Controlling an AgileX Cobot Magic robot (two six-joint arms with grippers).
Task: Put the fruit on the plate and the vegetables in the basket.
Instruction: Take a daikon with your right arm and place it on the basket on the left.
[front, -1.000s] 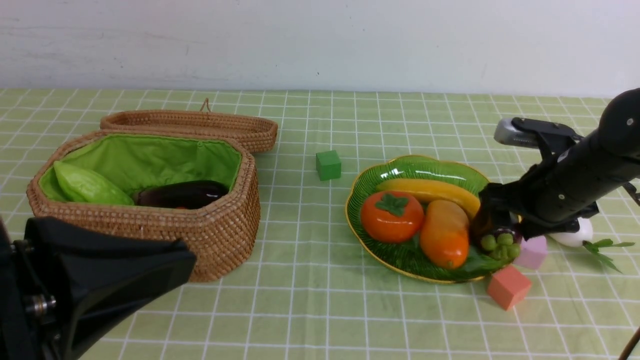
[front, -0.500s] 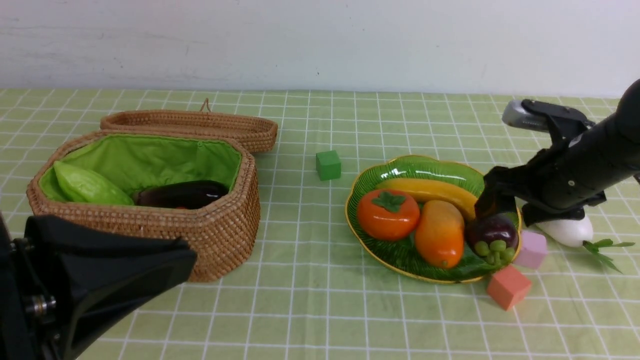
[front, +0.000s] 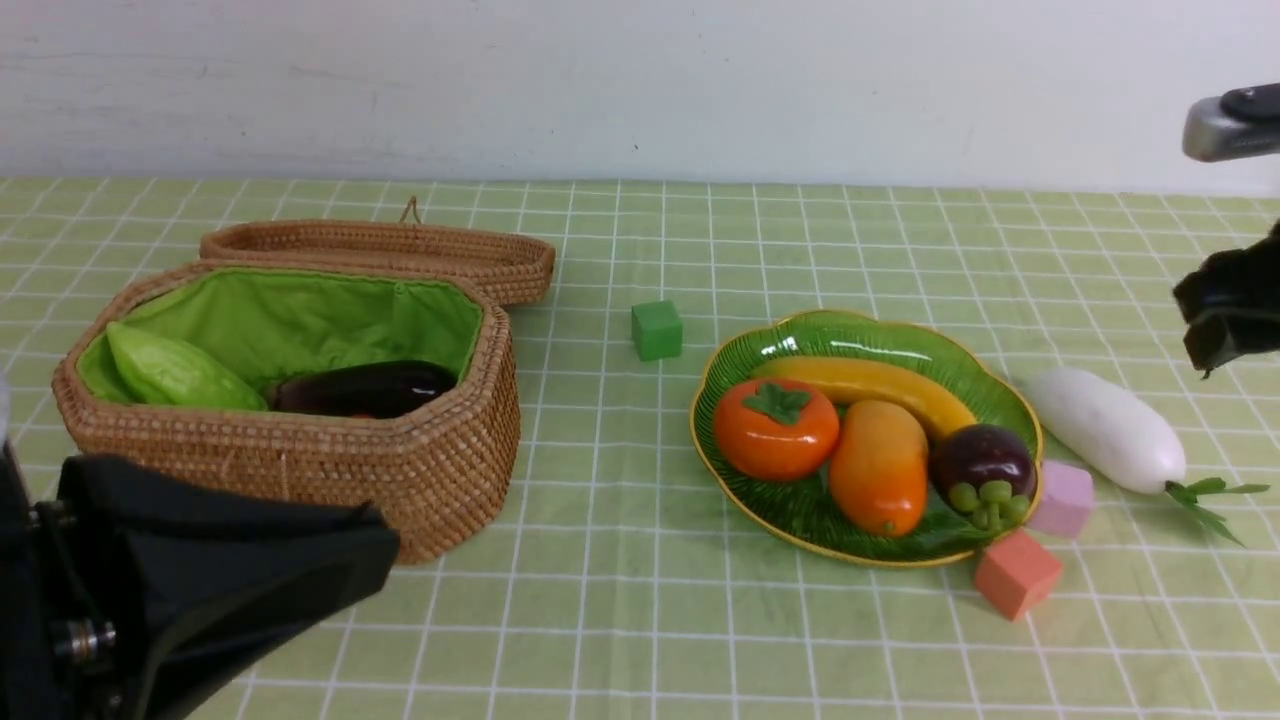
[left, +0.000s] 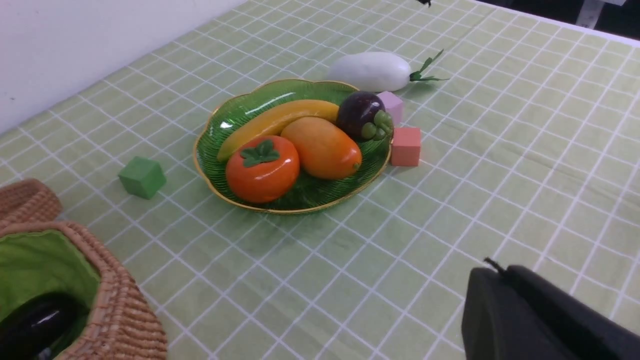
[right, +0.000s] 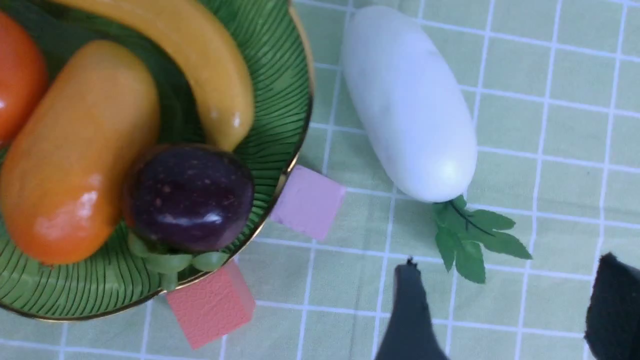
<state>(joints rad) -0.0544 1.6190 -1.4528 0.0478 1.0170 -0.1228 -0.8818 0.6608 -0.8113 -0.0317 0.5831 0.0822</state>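
Reaching for radish: right end effector (right: 505, 310) hangs open and empty above the counter (front: 620, 600).
Radish (front: 1105, 428): lies on the counter just beside the plate (front: 730, 480), sprig away from it.
Plate contents: persimmon (front: 777, 430), mango (front: 879, 465), banana (front: 865, 385), mangosteen (front: 983, 462).
Basket (front: 420, 470): gourd (front: 170, 372), eggplant (front: 365, 388) inside.
Advised grip: across the radish's mid-body, clear of the pink cube (front: 1063, 497).
Left end effector (front: 200, 590): shut, idle.

Left arm (front: 180, 590): matte black angular shell, one silver bolt. Right arm (front: 1225, 315): black, with a grey camera housing (front: 1225, 125).
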